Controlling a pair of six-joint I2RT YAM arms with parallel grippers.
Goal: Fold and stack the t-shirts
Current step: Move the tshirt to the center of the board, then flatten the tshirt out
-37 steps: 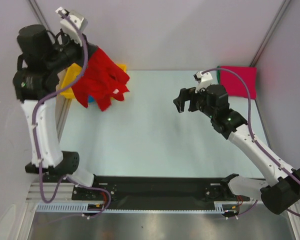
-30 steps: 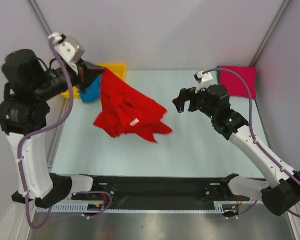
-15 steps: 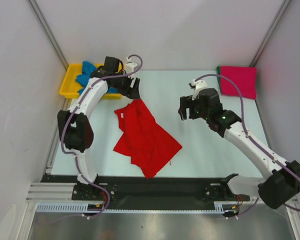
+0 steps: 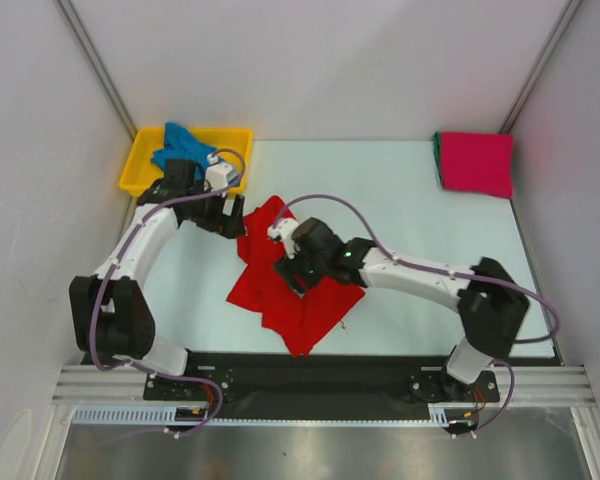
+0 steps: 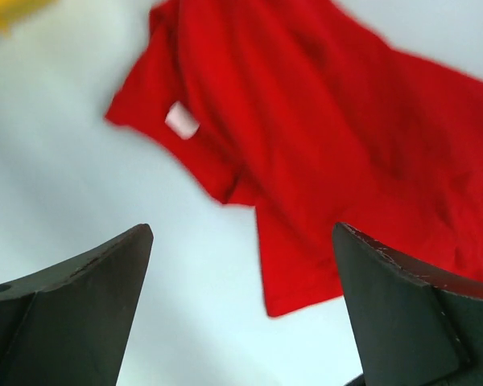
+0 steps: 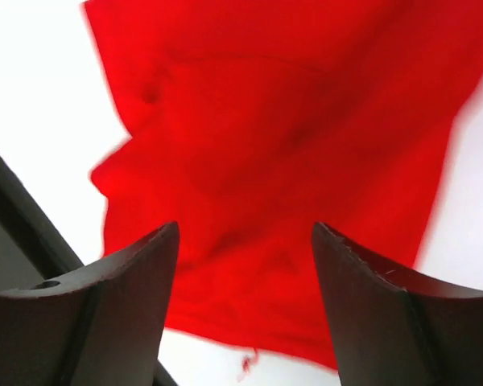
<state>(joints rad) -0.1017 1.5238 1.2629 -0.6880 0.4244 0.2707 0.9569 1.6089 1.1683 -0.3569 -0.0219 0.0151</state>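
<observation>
though rumpled, 1 red t-shirt [image 4: 265, 290]

The left arm [image 4: 140, 240] bends forward, and the left fingers [image 5: 72, 305] stand spread wide, holding nothing. The right arm [image 4: 420, 275] stretches leftward; the right fingers [image 6: 105, 305], parted, point down.

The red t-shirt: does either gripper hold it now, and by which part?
Nothing is held. The red t-shirt lies on the table; the left gripper and right gripper stand open near it.
</observation>
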